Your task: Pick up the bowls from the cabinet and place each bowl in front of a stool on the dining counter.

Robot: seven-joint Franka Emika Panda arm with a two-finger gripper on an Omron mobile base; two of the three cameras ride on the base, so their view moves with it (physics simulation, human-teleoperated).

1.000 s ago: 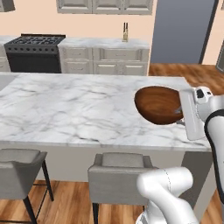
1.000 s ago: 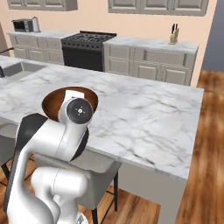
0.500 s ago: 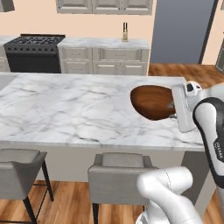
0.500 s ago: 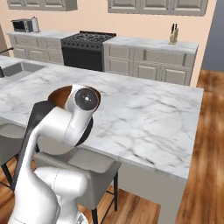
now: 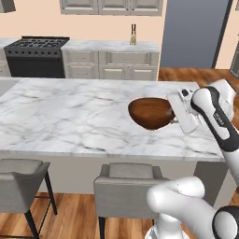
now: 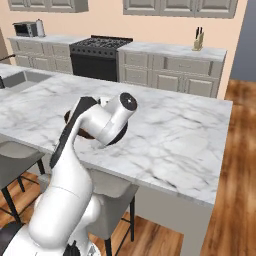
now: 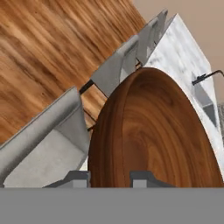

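Gripper (image 5: 173,111) clenched the wooden bowl (image 5: 150,113) by its right rim, holding it above the dining counter (image 5: 70,121), just beyond the nearest stool (image 5: 126,184) below.

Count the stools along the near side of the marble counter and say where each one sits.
3. One stool is at the lower left of the left base view; another is farther along the counter, beyond it; the third stool stands nearly below the bowl held over the counter. The robot's body may hide more.
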